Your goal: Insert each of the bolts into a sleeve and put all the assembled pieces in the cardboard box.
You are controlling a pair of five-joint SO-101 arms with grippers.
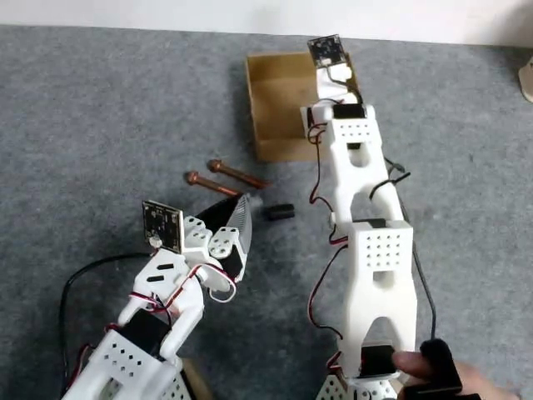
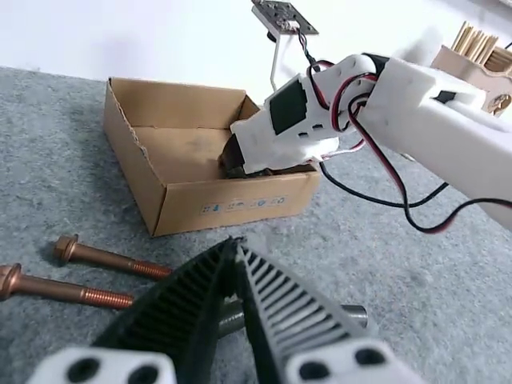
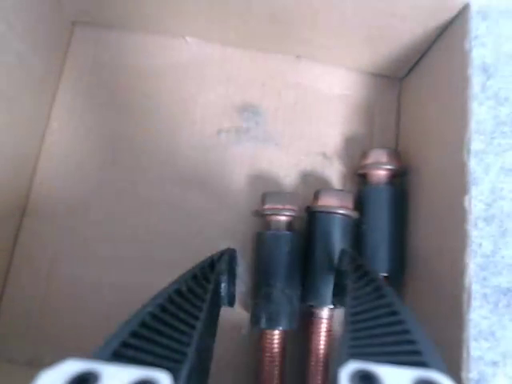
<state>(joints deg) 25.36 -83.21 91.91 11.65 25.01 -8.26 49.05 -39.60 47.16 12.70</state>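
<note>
Desk: a grey, fuzzy desk (image 1: 100, 125) with a white wall behind it.
Cardboard box: the cardboard box (image 1: 275, 150) sits open at the far side of the desk, close to the wall.
Done pieces: three assembled pieces (image 3: 328, 240) lie flat inside the box, side by side, next to one side wall. Each is a copper bolt in a black sleeve. Their long sides run the same way, and all three heads point at the box wall farthest from the right fingers.
Right arm: the right arm (image 1: 366, 208) goes across the desk and dips into the box.
Right gripper: the right gripper (image 3: 288, 260) is down in the box with its fingers (image 3: 192, 312) spread open. Two of the pieces lie in the gap between them. I cannot tell if the fingers touch them.
Loose bolts: two bare bolts (image 1: 225, 173) lie on the desk just in front of the box's near wall. They lie flat, side by side, a bit slanted to that wall. In the high view their heads point left.
Loose sleeve: one dark sleeve (image 1: 279, 212) lies on its side a little farther from the box than the bolts, long side almost along the near wall.
Left arm: the left arm (image 1: 158, 317) is on the desk, well back from the box.
Left gripper: the left gripper (image 2: 234, 252) points at the box. Its fingers are closed tip to tip and hold nothing. The sleeve lies just beside them.
</note>
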